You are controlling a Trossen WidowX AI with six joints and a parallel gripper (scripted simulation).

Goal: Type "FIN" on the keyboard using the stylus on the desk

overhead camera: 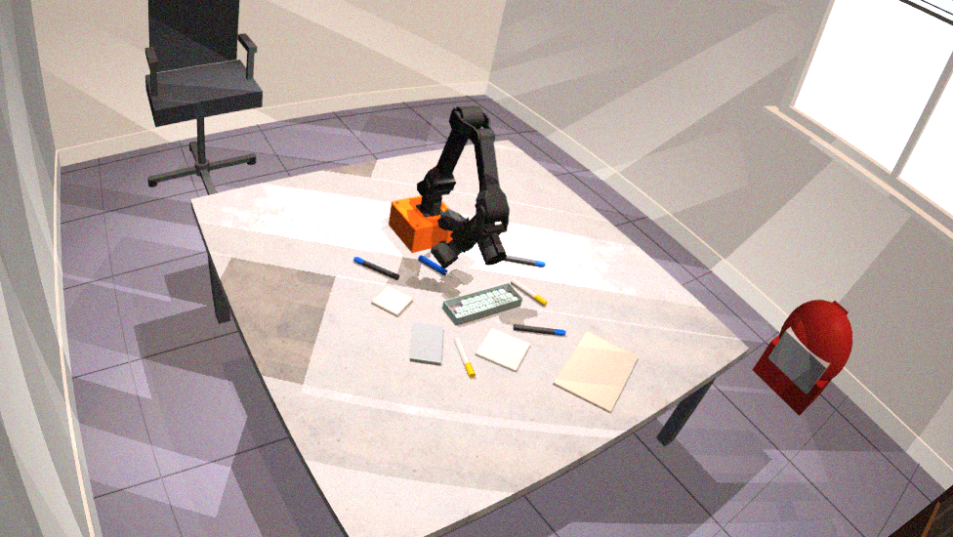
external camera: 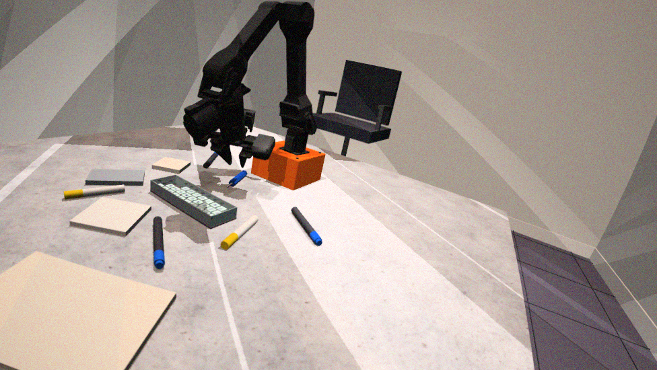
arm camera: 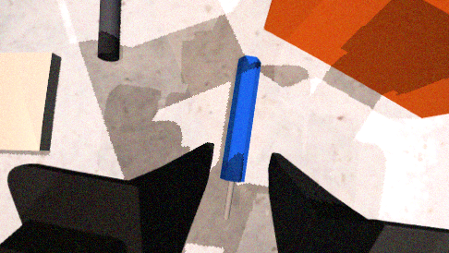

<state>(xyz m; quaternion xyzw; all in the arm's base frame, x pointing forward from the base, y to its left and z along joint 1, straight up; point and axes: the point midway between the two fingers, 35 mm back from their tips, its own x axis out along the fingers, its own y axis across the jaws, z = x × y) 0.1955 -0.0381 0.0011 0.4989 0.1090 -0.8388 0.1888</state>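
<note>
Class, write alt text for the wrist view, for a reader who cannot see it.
A blue stylus lies on the desk, its thin tip pointing down the picture, between the black fingertips of an open gripper that is not gripping it. Part of a dark pen, a cream pad and an orange base show around it.

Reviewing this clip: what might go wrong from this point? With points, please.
The claw [overhead camera: 470, 259] [external camera: 236, 164] [arm camera: 241, 155] hovers open above the blue stylus [overhead camera: 433, 265] [external camera: 237, 178] [arm camera: 241, 120]; fingertips off its middle could pinch it near one end, letting it swivel.
The orange base [overhead camera: 420, 223] [external camera: 296, 169] [arm camera: 370, 51] sits close by, so a sideways drift might bump it.
</note>
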